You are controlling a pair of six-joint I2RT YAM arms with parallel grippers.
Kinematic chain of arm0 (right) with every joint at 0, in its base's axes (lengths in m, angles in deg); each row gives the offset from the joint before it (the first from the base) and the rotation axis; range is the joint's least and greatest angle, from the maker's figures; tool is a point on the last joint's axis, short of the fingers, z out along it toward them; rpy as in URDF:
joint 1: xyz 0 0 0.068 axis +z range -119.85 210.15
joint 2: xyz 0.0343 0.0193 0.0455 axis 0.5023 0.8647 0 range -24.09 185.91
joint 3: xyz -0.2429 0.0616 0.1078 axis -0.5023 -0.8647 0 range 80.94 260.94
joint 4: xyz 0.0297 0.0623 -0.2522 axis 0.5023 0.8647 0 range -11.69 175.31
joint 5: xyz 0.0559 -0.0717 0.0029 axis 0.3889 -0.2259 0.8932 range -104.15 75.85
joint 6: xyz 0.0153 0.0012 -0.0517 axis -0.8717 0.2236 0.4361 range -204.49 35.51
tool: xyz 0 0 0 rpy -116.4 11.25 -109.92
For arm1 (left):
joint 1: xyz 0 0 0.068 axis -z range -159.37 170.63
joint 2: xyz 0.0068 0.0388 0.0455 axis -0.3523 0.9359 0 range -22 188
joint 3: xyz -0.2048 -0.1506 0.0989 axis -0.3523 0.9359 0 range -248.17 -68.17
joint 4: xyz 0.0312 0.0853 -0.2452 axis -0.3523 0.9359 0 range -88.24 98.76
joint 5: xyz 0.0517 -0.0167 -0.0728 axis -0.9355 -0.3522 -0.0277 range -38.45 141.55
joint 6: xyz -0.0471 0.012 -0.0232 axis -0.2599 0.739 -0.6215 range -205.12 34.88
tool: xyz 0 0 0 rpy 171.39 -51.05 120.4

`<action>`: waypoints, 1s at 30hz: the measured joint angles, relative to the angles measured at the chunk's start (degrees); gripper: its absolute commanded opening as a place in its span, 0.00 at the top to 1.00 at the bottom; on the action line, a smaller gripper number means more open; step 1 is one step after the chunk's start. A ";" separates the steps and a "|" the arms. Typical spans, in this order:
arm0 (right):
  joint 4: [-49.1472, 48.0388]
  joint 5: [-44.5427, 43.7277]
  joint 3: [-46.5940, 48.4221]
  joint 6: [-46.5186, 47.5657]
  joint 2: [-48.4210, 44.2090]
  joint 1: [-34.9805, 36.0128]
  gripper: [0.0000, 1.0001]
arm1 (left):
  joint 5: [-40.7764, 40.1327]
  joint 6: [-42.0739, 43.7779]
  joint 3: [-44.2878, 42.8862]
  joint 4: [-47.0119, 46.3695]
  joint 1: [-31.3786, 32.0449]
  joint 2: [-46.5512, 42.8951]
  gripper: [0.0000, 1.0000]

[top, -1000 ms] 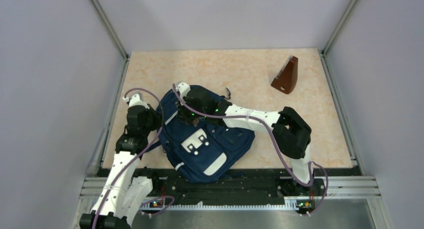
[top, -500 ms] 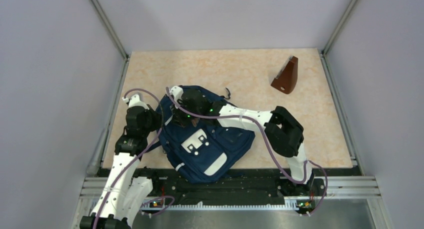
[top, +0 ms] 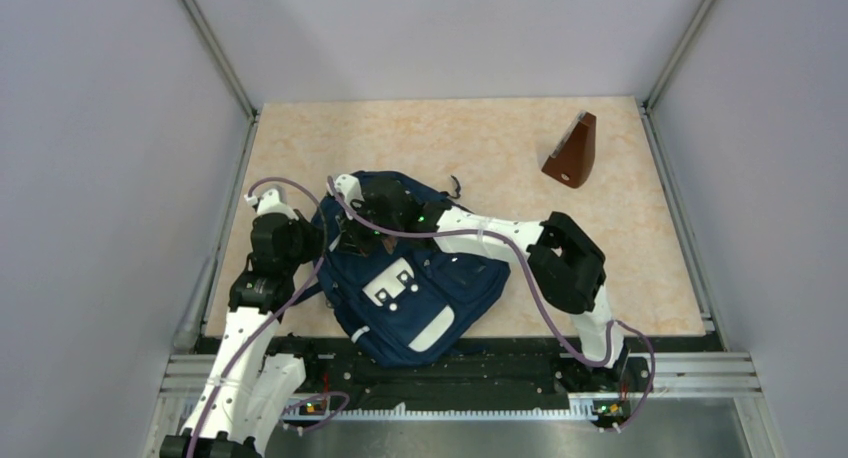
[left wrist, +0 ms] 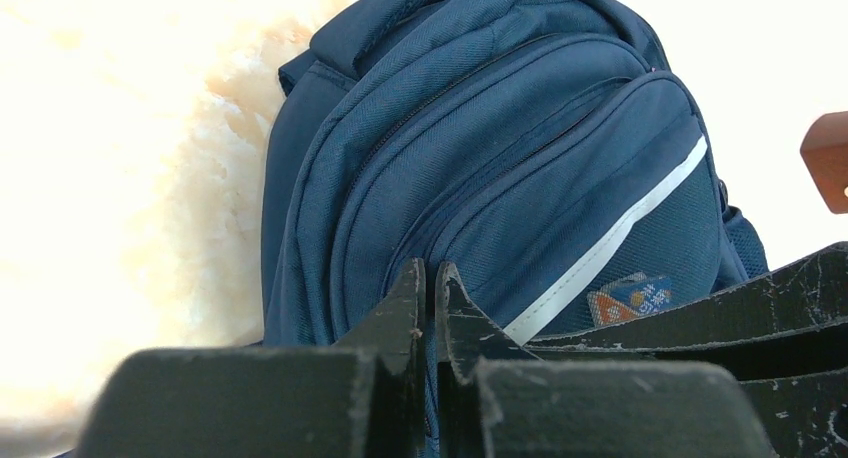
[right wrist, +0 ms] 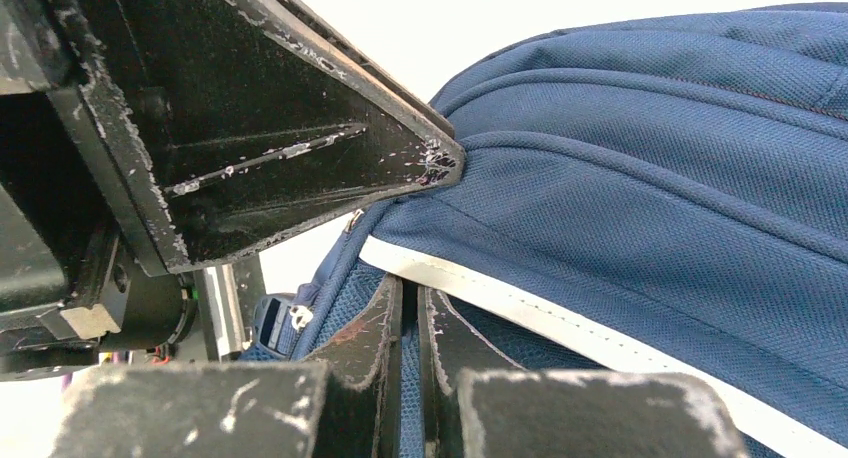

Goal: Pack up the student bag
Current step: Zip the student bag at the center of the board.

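Flat at the near left of the counter [top: 500, 138], pocket side up: the student bag [top: 450, 298]. At its far left end, left jaws shut to a slit, tips pressed on a seam ridge; just beside, right jaws likewise shut against the grey-white trim [right wrist: 560, 323]; any pinch on cloth impossible to tell. Far right, well apart: a brown wedge [top: 572, 153].
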 measured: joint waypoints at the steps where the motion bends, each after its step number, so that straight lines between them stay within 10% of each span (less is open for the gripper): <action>1: -0.28 0.39 -0.02 -0.09 0.00 0.00 1.00 | -0.04 0.09 0.00 0.04 0.00 -0.02 1.00; 12: -3.56 1.84 -2.08 -1.77 -0.17 -0.02 1.00 | -0.17 1.18 -0.20 1.53 -0.07 -0.57 1.00; 14: -4.37 1.16 -3.06 -2.12 -0.66 -0.02 0.86 | -0.02 1.22 -0.28 1.53 -0.04 -0.57 0.98; 19: -6.29 0.63 -6.25 -2.51 -3.61 0.94 0.46 | 1.31 1.75 -0.31 0.61 0.02 -0.68 0.13; 30: -7.15 -2.82 -16.15 -3.04 -17.64 1.62 0.24 | 2.12 1.51 -1.05 -0.59 0.46 -1.73 0.08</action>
